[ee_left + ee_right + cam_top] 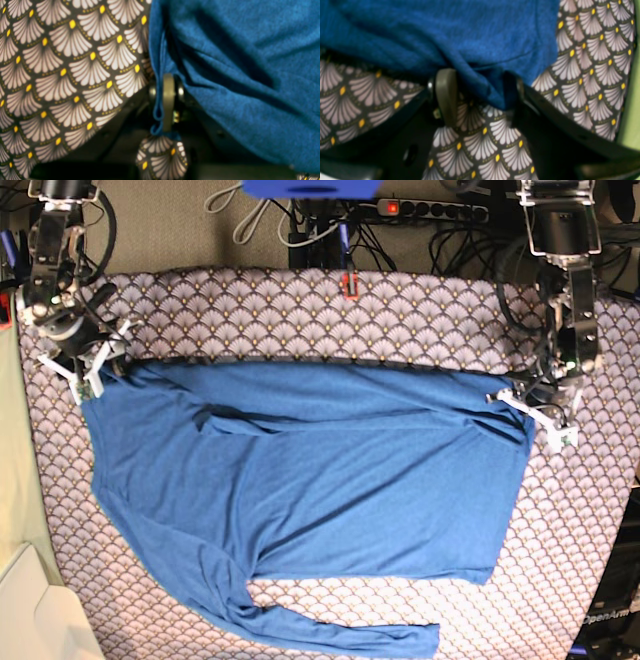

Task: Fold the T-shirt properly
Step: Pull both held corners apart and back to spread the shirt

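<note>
In the left wrist view, the left gripper (167, 105) is seen closed to a narrow slit on a thin hem edge of the T-shirt (240, 75); the blue cloth falls away to the right of the jaws, and the table cover (62, 75) is exposed on the left. A small patch of patterned cover appears just below the pinch, lying flat and not caught with the hem.

In the right wrist view, the right gripper (480, 97) is shown with its jaws set apart, a bunched fold of the T-shirt (445, 30) lying between them. The olive pad (446, 96) stands clear of the fold on one side, so a firm grip cannot be confirmed. The table cover (590, 62) is visible beneath and beside.

In the base view, the T-shirt (310, 480) is laid flat on the table cover (300, 305), its long axis running across the table from one arm to the other. The right gripper (92, 372) sits at one far corner and the left gripper (535, 412) at the other, both on the same far edge. One sleeve (320, 630) trails along the near side. The body of the cloth therefore lies on the near side of both grippers, each arm nearest its own corner; a fold is judged to require that far edge to be carried toward the near hem.
</note>
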`<action>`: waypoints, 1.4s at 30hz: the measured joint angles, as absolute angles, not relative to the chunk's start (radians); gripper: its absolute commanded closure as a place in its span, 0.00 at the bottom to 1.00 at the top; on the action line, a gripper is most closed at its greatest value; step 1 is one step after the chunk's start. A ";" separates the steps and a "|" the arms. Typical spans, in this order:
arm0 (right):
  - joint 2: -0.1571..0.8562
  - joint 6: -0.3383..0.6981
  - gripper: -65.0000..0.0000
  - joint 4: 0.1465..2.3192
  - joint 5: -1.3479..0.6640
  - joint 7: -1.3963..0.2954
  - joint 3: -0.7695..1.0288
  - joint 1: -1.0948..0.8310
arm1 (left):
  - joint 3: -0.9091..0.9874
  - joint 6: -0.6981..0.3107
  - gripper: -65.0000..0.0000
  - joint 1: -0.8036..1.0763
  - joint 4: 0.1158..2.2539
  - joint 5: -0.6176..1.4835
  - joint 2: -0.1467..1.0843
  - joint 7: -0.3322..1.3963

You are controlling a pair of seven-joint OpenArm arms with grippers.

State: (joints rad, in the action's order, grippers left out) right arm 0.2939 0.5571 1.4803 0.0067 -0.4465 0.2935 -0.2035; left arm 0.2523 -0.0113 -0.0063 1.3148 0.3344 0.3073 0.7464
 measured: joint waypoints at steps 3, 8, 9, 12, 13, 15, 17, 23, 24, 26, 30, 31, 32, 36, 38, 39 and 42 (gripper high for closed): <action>0.294 0.557 0.64 1.480 0.007 -0.445 0.294 -0.206 | 0.252 -0.011 1.00 -0.006 1.315 0.334 0.307 0.746; 0.294 0.561 1.00 1.480 0.003 -0.447 0.296 -0.209 | 0.244 -0.023 1.00 -0.006 1.314 0.347 0.333 0.755; 0.297 0.561 1.00 1.480 0.004 -0.448 0.296 -0.210 | 0.244 -0.023 1.00 -0.006 1.315 0.353 0.336 0.762; 0.319 0.564 1.00 1.485 0.008 -0.453 0.293 -0.217 | 0.247 -0.023 1.00 -0.006 1.324 0.358 0.348 0.806; 0.321 0.577 1.00 1.491 0.012 -0.455 0.298 -0.222 | 0.247 -0.023 1.00 -0.005 1.336 0.357 0.355 0.840; 0.321 0.613 1.00 1.515 0.020 -0.458 0.300 -0.236 | 0.247 -0.017 1.00 0.009 1.365 0.348 0.357 0.859; 0.321 0.632 1.00 1.554 0.018 -0.459 0.300 -0.261 | 0.247 -0.015 1.00 0.023 1.396 0.341 0.357 0.898; 0.321 0.633 1.00 1.622 0.019 -0.459 0.300 -0.313 | 0.247 -0.011 1.00 0.041 1.488 0.326 0.362 0.975; 0.321 0.633 1.00 1.628 0.018 -0.459 0.300 -0.320 | 0.247 -0.011 1.00 0.047 1.501 0.326 0.363 0.982; 0.322 0.639 1.00 1.635 0.017 -0.458 0.300 -0.334 | 0.247 -0.012 1.00 0.069 1.526 0.332 0.374 0.990; 0.333 0.688 1.00 1.638 0.013 -0.455 0.346 -0.358 | 0.249 -0.011 1.00 0.100 1.541 0.323 0.389 0.999; 0.334 0.694 1.00 1.638 0.014 -0.455 0.361 -0.360 | 0.248 -0.011 1.00 0.103 1.541 0.332 0.392 0.999; 0.334 0.695 1.00 1.638 0.015 -0.456 0.370 -0.361 | 0.246 -0.015 1.00 0.108 1.541 0.337 0.399 0.998; 0.334 0.697 1.00 1.639 0.010 -0.452 0.401 -0.365 | 0.247 -0.015 1.00 0.131 1.545 0.338 0.410 1.000; 0.335 0.700 1.00 1.645 0.002 -0.447 0.412 -0.386 | 0.247 -0.015 1.00 0.134 1.545 0.338 0.413 1.000; 0.334 0.701 1.00 1.651 0.003 -0.449 0.414 -0.397 | 0.247 -0.015 1.00 0.138 1.545 0.339 0.415 0.996; 0.335 0.703 1.00 1.674 0.007 -0.452 0.414 -0.430 | 0.247 -0.015 1.00 0.160 1.556 0.338 0.415 1.001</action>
State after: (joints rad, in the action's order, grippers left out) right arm 0.3347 0.7029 1.6745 0.0071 -0.4519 0.4141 -0.4305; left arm 0.2466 -0.0147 0.1596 1.5562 0.3378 0.4152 1.0008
